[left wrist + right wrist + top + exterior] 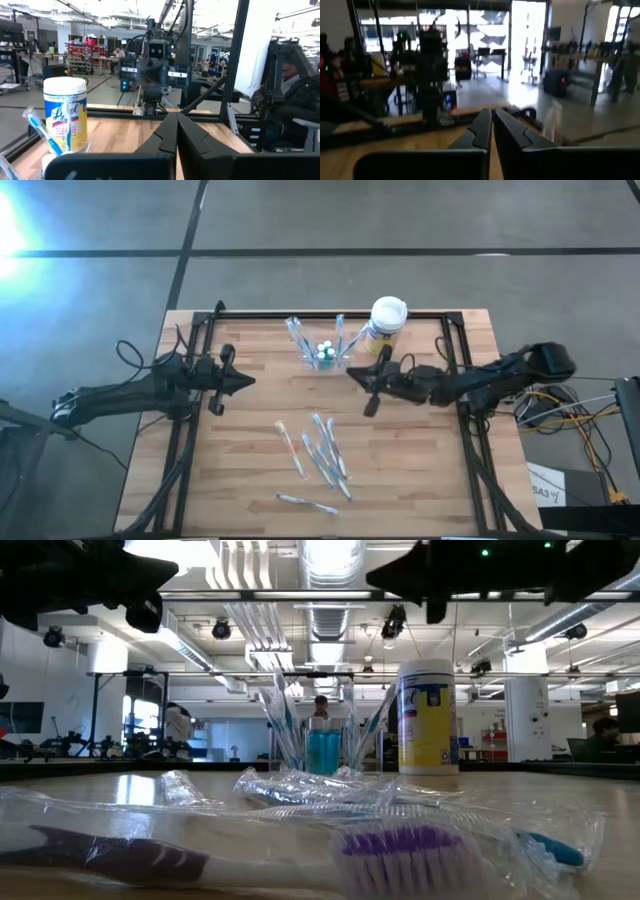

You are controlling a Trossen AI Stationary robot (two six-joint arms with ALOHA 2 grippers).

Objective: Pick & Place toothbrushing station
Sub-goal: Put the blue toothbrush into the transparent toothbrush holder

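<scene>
Right up against the low camera lies a wrapped toothbrush with purple bristles, its clear wrapper crinkled across the wooden table, which fills the middle of the overhead view inside a black frame. Two dark arms reach in over it from either side. Over on the left, the left gripper hovers above bare wood, well apart from everything, its jaws pressed tight together and holding nothing; its wrist view shows the two fingers meeting in a thin seam. Across the table the right gripper sits just beside the clear holder, jaws likewise clenched on nothing, the fingertips closed to a sliver. Behind it stands the white-lidded canister with a yellow label, upright near the far edge. Just beside that, toward the left arm, is the toothbrushing station, a see-through holder standing upright near the far middle of the table with several wrapped brushes leaning out of it and something blue-green down inside. Nearer the front, a loose cluster of wrapped toothbrushes lies flat at mid-table, and one more single brush rests alone close to the near edge.
</scene>
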